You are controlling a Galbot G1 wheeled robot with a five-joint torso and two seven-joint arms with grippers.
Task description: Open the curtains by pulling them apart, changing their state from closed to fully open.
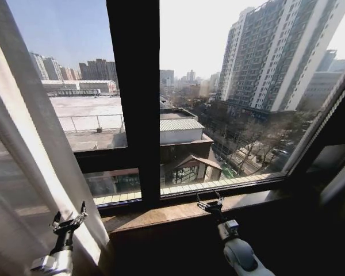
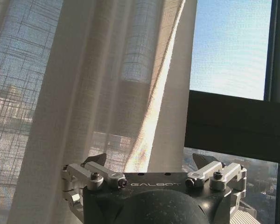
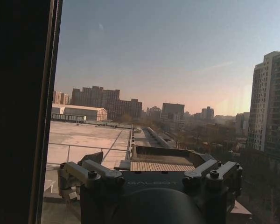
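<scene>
A sheer white pleated curtain hangs bunched along the left side of the window. My left gripper stands open just in front of its lower edge. In the left wrist view the curtain hangs close ahead of the open left gripper, with no fabric between the fingers. My right gripper is open over the window sill, right of the middle post. In the right wrist view the right gripper faces bare glass. A pale slanted strip of frame runs along the window's right edge.
A thick black window post splits the glass, with a black crossbar low on the left pane. Below the sill the wall is dark. The far right corner lies in deep shadow. City buildings show through the glass.
</scene>
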